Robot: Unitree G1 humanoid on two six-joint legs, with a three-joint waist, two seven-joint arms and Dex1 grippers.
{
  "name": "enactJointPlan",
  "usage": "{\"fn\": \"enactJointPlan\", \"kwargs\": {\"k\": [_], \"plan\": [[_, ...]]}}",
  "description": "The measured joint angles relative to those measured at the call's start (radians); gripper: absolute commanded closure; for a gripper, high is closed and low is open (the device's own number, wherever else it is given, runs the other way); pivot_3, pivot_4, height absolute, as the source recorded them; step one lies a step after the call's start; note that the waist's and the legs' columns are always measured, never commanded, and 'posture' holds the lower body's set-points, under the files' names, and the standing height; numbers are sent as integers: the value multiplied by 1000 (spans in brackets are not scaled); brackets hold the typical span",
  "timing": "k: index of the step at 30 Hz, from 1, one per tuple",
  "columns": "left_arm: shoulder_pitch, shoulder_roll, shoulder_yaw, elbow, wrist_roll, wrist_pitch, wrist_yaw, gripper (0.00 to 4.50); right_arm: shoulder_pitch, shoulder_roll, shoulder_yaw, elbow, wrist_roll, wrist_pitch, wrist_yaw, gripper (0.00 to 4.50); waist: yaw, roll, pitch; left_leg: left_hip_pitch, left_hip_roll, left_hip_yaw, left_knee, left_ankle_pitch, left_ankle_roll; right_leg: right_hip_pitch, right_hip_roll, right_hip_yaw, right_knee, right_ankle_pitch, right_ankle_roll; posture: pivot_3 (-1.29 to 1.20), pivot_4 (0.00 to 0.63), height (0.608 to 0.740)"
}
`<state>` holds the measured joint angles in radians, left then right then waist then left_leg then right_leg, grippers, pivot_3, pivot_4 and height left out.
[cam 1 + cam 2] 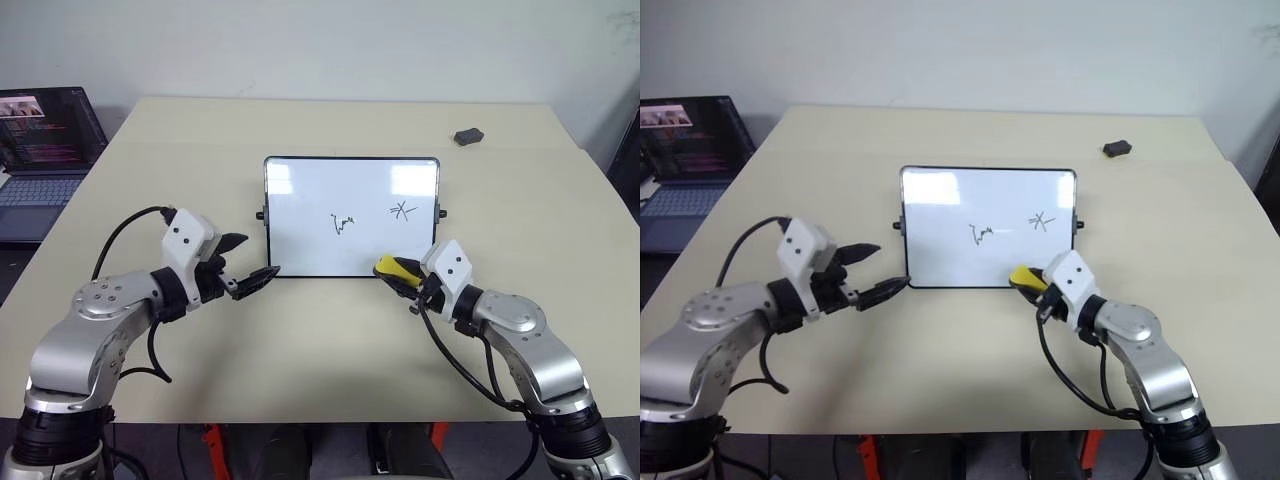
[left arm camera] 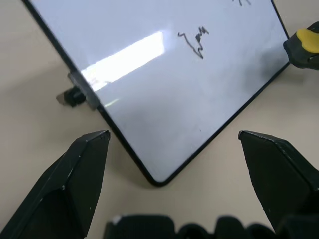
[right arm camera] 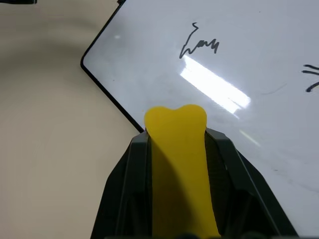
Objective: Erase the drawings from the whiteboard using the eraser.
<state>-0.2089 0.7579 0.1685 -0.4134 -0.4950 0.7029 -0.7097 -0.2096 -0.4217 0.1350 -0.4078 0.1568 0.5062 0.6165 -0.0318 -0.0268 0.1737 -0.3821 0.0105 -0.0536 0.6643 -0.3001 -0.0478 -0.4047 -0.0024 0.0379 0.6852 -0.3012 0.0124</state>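
Whiteboard (image 1: pixel 351 216) stands tilted mid-table (image 1: pixel 300 350), black frame, small knobs on both short sides. Two drawings on it: a squiggle (image 1: pixel 343 224) near the centre and a crossed scribble (image 1: pixel 401 210) to its right; rest of the surface looks clean w/ light glare.

Eraser (image 1: pixel 397 268), yellow top and black base, sits at the board's near edge towards the right corner, clamped betw. the fingers of the right gripper (image 1: pixel 412 281). Its yellow tip overlaps the frame there in the head views and the right wrist view.

Left gripper (image 1: pixel 250 264) hovers just off the board's near left corner, jaws wide apart, nothing in them.

Laptop (image 1: pixel 40 160) open at the far left of the table, screen lit. Small dark lump (image 1: pixel 468 135) far right, well apart from the board.
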Motion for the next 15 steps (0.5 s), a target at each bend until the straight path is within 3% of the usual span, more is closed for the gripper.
{"fn": "enactJointPlan", "kwargs": {"k": [8,15], "plan": [[-29,-12,-52,32,9,-14,-19,0,-199,114,38,113,-97,-88,-135,3410,-1,0,0,2,0,1,1,1,0,-1,1,1,6,0,0,0,150,740],[-51,-7,-76,73,27,-39,-54,0,-395,196,87,388,-194,-223,-210,3410,-1,0,0,2,0,2,2,1,0,-1,1,2,6,0,0,0,150,740]]}}
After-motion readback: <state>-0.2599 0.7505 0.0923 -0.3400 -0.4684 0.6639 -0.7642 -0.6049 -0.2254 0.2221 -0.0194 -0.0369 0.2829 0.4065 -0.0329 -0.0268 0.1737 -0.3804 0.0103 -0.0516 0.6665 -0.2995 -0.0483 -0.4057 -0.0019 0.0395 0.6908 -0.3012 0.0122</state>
